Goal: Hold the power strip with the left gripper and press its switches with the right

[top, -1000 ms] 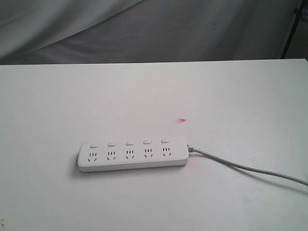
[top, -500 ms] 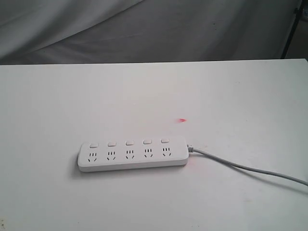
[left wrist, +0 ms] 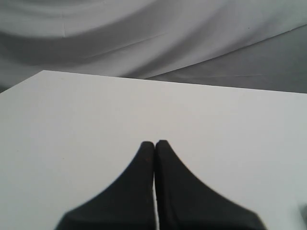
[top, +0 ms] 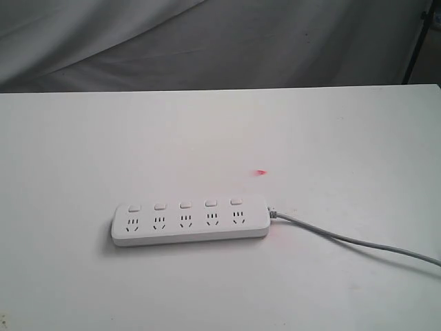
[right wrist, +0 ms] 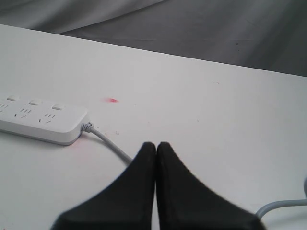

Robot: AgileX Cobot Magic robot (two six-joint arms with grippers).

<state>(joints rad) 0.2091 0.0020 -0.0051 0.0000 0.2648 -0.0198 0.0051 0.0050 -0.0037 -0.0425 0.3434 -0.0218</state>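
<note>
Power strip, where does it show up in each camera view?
Exterior: power strip lies on the table, lower centre-left, cord trailing right.
Left wrist: not in it.
Right wrist: only its cord end, cut off by the frame.
Shared landmark: the red spot near that end.

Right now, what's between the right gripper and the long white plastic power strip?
In the right wrist view, only the grey-white cord of the long white plastic power strip crosses the bare white table toward the black-fingered right gripper.
</note>
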